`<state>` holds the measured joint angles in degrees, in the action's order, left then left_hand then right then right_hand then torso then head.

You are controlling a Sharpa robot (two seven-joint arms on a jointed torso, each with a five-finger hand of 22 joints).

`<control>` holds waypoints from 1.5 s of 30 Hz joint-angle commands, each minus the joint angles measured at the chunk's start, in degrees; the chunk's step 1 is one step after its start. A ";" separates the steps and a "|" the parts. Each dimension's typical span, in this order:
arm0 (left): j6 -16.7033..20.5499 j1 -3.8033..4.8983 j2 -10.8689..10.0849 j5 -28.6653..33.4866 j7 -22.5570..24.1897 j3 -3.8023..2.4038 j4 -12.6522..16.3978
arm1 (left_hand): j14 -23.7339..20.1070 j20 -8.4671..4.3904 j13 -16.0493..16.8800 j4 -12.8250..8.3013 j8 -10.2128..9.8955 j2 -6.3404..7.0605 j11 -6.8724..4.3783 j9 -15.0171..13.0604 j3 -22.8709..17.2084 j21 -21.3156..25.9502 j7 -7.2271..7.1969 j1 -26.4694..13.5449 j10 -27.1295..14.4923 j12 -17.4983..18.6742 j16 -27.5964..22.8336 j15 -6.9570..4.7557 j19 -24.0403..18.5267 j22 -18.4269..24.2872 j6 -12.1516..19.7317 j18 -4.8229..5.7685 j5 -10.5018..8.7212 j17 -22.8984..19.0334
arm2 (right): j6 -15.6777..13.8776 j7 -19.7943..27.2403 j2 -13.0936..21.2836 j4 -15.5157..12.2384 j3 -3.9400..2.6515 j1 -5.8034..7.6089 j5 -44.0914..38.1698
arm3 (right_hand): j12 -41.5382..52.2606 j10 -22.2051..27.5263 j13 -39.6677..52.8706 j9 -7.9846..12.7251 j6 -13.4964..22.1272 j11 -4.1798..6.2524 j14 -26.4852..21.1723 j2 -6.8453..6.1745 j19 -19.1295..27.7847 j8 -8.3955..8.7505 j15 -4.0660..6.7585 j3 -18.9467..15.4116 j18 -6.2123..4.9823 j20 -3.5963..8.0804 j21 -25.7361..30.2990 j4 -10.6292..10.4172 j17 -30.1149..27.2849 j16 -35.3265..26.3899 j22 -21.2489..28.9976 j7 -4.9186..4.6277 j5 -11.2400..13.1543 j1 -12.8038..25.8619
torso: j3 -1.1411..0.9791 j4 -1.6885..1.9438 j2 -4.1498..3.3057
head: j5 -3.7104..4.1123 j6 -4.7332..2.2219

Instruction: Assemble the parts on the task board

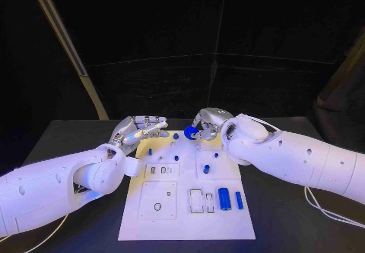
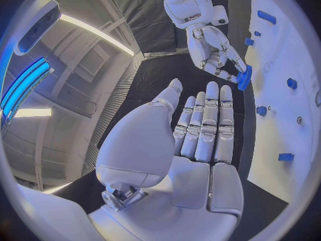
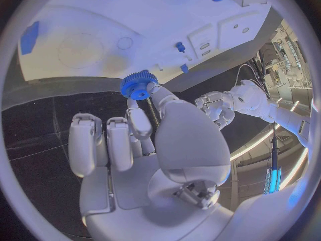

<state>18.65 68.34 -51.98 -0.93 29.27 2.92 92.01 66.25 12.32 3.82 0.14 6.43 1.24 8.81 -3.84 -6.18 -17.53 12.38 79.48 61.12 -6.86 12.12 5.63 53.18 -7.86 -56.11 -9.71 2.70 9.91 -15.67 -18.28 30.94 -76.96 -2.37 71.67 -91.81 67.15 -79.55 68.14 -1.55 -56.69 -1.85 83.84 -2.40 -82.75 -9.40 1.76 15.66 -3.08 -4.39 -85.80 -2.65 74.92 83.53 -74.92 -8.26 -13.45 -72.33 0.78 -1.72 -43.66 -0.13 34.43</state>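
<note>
The white rectangular task board point(image 1: 186, 221) lies in the middle of the black table point(image 1: 68, 137), and everything here is placed against it. At the board's far edge, the right hand point(image 1: 207, 124) pinches a small blue toothed gear wheel point(image 1: 191, 132) between its thumb and a fingertip, just above the board's far end; the right wrist view shows the gear point(image 3: 138, 84) at the fingertips with the board's edge close behind it, while the other fingers point(image 3: 85, 144) curl loosely away from it. The left hand point(image 1: 139, 129) hovers at the board's far left corner, holding nothing, its fingers point(image 2: 207, 118) straight and lying side by side, the thumb set apart.

On the board, a large blue cylinder point(image 1: 224, 198) and a slimmer blue bar point(image 1: 239, 200) lie side by side near its right edge, toward the near end. A short blue peg point(image 1: 206, 169) stands in the square plate at the board's centre right. Smaller blue pegs point(image 1: 176, 157) dot the far half of the board, and one blue piece point(image 1: 175, 136) sits near the far edge, between the two hands.
</note>
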 commanded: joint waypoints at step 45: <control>1.58 0.30 0.12 1.90 1.68 -0.07 -0.90 | -0.07 0.18 -0.11 -0.59 -0.42 -0.67 0.27 0.09 -0.04 0.27 0.06 0.14 0.12 0.44 -0.50 0.42 0.27 0.12 -0.12 -0.74 0.07 0.09 | 1.54 -0.59 -12.17 9.06 3.10 -1.30 -1.35 | -3.84 1.79 -2.24 -2.17 1.85 -1.21 3.65 -3.70 -0.11 3.33 -0.59 -0.89 0.60 -0.72 -0.13 -0.67 1.89 -0.03 -3.76 0.09 4.34 3.71 | -0.11 -0.20 -0.02 | -1.38 0.52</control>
<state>20.63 68.54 -51.92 0.83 30.50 2.90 91.06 66.25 12.32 3.78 -0.17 6.22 1.01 8.81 -3.84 -6.18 -17.53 12.37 79.72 61.12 -6.63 11.92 5.63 53.18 -7.81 -56.10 -9.71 2.70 9.94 -15.27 -19.07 18.82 -67.91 0.73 70.28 -92.83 63.53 -78.26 65.96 -3.99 -55.08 -3.10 84.05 -5.82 -82.92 -6.24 1.54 15.05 -3.09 -4.64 -85.80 -3.28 74.91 83.52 -74.91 -8.14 -9.44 -68.93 0.65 -1.90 -43.69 -1.43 34.93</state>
